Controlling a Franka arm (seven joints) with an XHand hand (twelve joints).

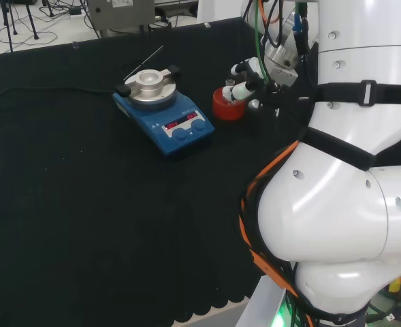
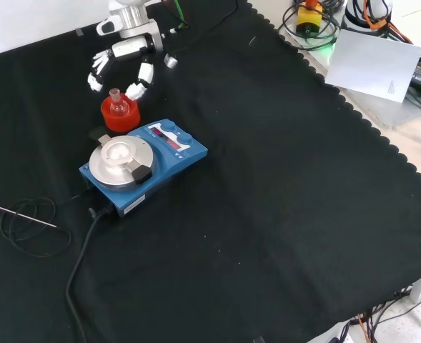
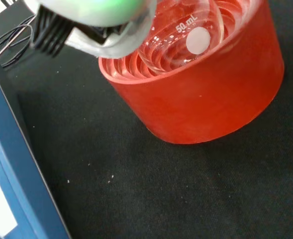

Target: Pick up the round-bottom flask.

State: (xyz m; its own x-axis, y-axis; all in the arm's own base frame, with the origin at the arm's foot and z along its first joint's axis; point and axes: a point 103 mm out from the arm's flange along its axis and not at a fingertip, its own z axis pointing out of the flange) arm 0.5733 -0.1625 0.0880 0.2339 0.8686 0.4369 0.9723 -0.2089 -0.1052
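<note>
- Head view: your round-bottom flask (image 1: 229,90) sits in a red ribbed stand (image 1: 227,106), just to the right of the blue stirrer plate (image 1: 165,117) on the black cloth of the table (image 1: 84,225). The robot hand (image 1: 254,76) is close on the flask's right, fingers apart and holding nothing. Cables and equipment legs crowd the floor beyond the far edge of the table.
- Front view: the flask's neck (image 2: 115,98) stands upright out of the stand, and the robot hand (image 2: 128,53) hovers just above and behind it, fingers spread wide on both sides of the neck without touching it. A loose black cable (image 2: 31,225) and a thin rod (image 2: 17,213) lie at the left, well apart from your work. The cloth to the right is open.
- Wrist view: the clear bulb (image 3: 186,37) nests in the stand's ribs. Judge it light, rigid, smooth and breakable; glass will likely slip. You would best take it by the neck, lifting straight up so the stand stays put.
</note>
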